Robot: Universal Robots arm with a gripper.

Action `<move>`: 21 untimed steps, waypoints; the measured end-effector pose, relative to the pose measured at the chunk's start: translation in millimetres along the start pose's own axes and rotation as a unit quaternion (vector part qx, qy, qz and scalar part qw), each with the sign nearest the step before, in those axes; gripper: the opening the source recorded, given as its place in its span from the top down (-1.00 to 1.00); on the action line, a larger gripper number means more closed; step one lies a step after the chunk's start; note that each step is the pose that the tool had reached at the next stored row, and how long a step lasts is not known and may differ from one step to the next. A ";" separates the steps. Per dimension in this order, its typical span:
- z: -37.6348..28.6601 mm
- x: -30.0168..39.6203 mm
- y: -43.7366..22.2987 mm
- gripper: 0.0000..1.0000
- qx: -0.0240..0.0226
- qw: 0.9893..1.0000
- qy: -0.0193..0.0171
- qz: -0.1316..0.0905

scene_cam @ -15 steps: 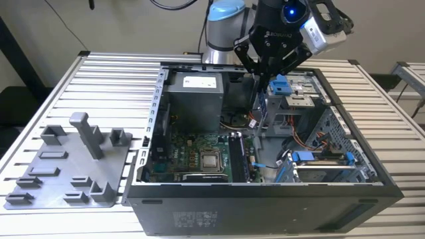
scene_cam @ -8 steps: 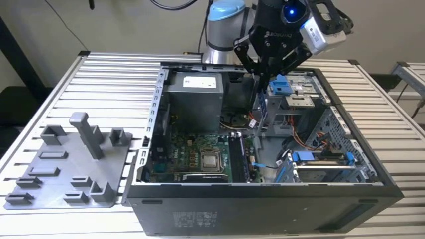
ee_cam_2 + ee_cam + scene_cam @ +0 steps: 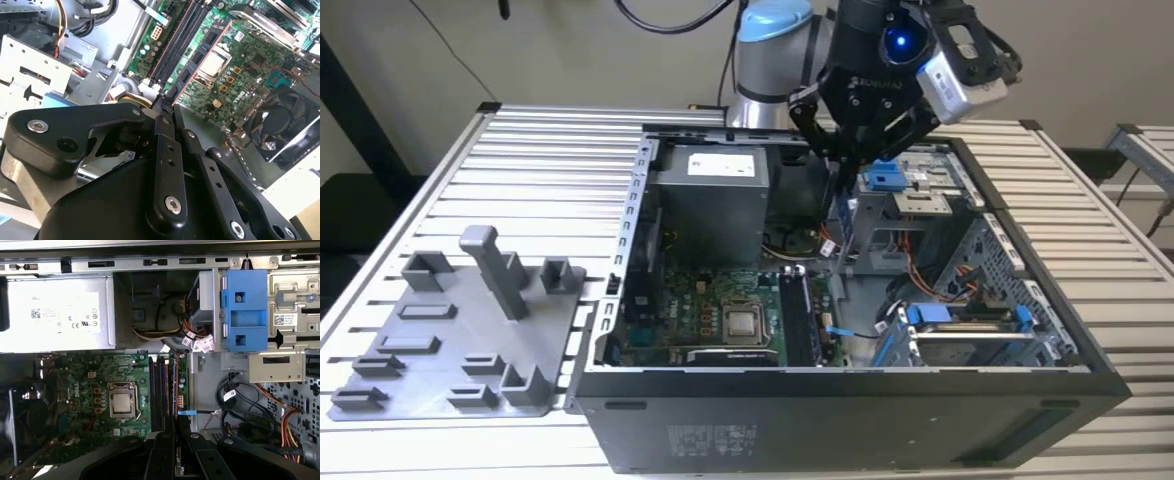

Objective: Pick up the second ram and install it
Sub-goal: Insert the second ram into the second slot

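Slatted table (image 3: 547,160) carries everything. On it an open PC case (image 3: 854,420) takes the middle & the exterior view's right. Grey fixture tray (image 3: 454,330) w/ upright posts lies just beside it on the exterior view's left.

Inside the case: PSU (image 3: 707,195) at the far end, green mobo (image 3: 707,310) on the floor, and a metal drive cage (image 3: 947,260) w/ blue bracket (image 3: 887,178) on the exterior view's right. Black fan (image 3: 280,125) sits beside the board in the second wrist view.

Arm (image 3: 767,60) stands behind the case. Gripper (image 3: 843,172) hangs over the interior, btwn PSU & drive cage. Its fingers (image 3: 167,150) are closed flat on the second ram (image 3: 199,54), pinching its two faces.

Ram is up in the air, not in a slot. In both wrist views its long axis runs parallel w/ the memory slots (image 3: 157,390). In the first wrist view it's edge-on, a thin line w/ a reddish edge (image 3: 176,385), just beside the slots on the drive-cage side. In the second wrist view the chip face shows, stretching away from the fingertips. In the exterior view it's a thin bluish strip (image 3: 849,225) below the fingers. Level or tipped: can't tell.

Close around it:
- the drive cage wall, right beside the ram
- a cable bundle w/ white plugs (image 3: 200,342) near the PSU
- a blue-tagged cable (image 3: 190,413) crossing just beside the slots, near the fingertips
- the CPU socket (image 3: 122,402), on the slots' other side
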State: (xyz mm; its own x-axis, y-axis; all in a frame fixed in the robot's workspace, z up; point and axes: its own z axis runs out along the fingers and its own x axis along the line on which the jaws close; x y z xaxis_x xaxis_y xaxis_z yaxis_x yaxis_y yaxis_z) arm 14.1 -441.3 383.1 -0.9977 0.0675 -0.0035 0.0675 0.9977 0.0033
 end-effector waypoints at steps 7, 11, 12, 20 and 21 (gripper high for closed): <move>11.7 0.0 0.0 0.72 0.006 1.000 -0.001 0.000; 17.0 0.2 0.0 0.72 0.008 1.000 -0.002 0.000; 17.5 0.2 0.0 0.72 0.009 1.000 -0.005 -0.001; 27.9 8.0 -0.6 0.72 0.011 1.000 -0.014 -0.002; 28.9 8.1 -0.6 0.72 0.011 1.000 -0.012 -0.002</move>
State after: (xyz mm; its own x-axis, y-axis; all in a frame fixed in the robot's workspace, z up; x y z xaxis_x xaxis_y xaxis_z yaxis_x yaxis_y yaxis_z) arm 6.1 -441.3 354.3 -0.9977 0.0624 -0.0280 0.0630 0.9978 -0.0192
